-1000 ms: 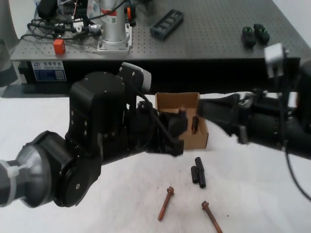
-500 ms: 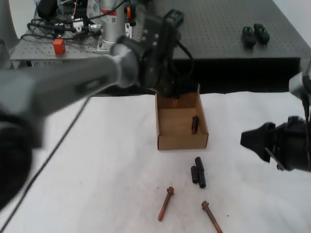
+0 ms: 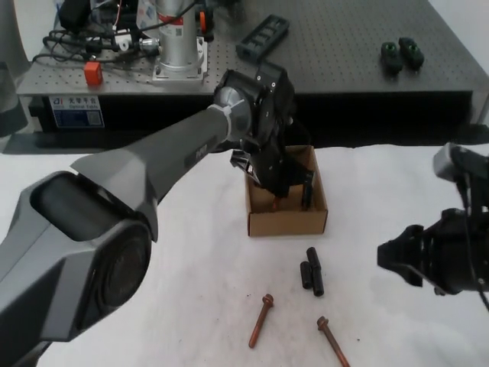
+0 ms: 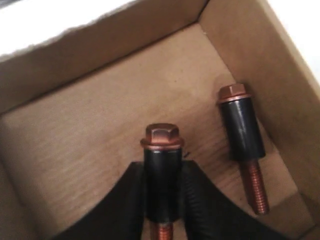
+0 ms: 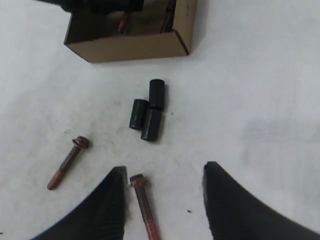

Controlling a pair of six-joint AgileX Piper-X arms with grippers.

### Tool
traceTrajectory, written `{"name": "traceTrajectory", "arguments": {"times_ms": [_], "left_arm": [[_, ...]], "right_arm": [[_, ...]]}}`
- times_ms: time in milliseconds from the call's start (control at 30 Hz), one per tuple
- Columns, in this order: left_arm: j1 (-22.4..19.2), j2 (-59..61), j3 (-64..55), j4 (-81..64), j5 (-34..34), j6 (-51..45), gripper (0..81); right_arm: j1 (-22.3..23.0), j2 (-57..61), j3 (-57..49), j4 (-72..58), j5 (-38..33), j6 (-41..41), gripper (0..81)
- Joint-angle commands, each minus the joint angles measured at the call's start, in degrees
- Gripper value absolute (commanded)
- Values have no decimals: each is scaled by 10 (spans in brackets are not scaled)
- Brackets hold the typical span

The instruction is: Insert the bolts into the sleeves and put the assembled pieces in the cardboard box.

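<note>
Grey left arm (image 3: 153, 164), black wrist (image 3: 263, 99), curved black left pincer fingers (image 4: 212, 212)

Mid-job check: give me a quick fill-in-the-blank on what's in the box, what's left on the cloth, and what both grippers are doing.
1. The ____ gripper holds an assembled piece inside the cardboard box.
2. ____ other assembled piece lies in the box, not held.
3. On the white cloth lie ____ empty sleeves and two bare bolts.
4. The right gripper hangs ____ over one bolt.

Missing words: left; one; three; open.
</note>
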Motion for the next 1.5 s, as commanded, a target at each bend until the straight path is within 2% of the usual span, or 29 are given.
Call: {"name": "traceTrajectory", "arguments": {"times_ms": [0, 33, 100, 267, 367, 500, 700, 800, 1033, 1100, 1200, 1267, 1367, 1433, 1467], "left_arm": [[-1, -11, -14, 0, -1, 11, 287], [-1, -17, -15, 3, -1, 11, 315], [1, -37, -14, 19, -7, 11, 321], [18, -110, 6, 89, -115, 20, 251], [32, -172, 69, 94, -135, 18, 215], [38, -272, 216, 44, -136, 15, 211], [38, -399, 407, -32, -99, 25, 214], [38, -424, 452, -38, -95, 25, 214], [38, -431, 488, -33, -90, 28, 214], [38, -431, 492, -32, -63, 31, 214], [38, -429, 498, -32, 25, 33, 214], [38, -423, 498, -32, 66, 32, 214], [38, -412, 498, -27, 89, 32, 218], [36, -404, 498, -17, 99, 35, 243], [33, -399, 498, -12, 101, 35, 260]], "right_arm": [[5, 9, -11, 7, 5, -15, 350], [14, 23, -21, 8, 10, -15, 349], [31, 52, -43, 8, 27, -21, 349], [76, 149, -113, 44, 64, -54, 349], [98, 211, -157, 66, 78, -66, 349], [110, 285, -204, 68, 82, -66, 349], [111, 355, -237, 69, 82, -71, 330], [111, 376, -238, 71, 96, -78, 303], [111, 405, -238, 73, 123, -85, 304], [111, 412, -238, 68, 131, -86, 304], [111, 416, -240, 60, 131, -87, 302], [111, 416, -240, 60, 131, -90, 270], [111, 416, -240, 69, 131, -91, 143], [111, 416, -240, 69, 131, -91, 26], [111, 415, -241, 69, 131, -91, 20]]}}
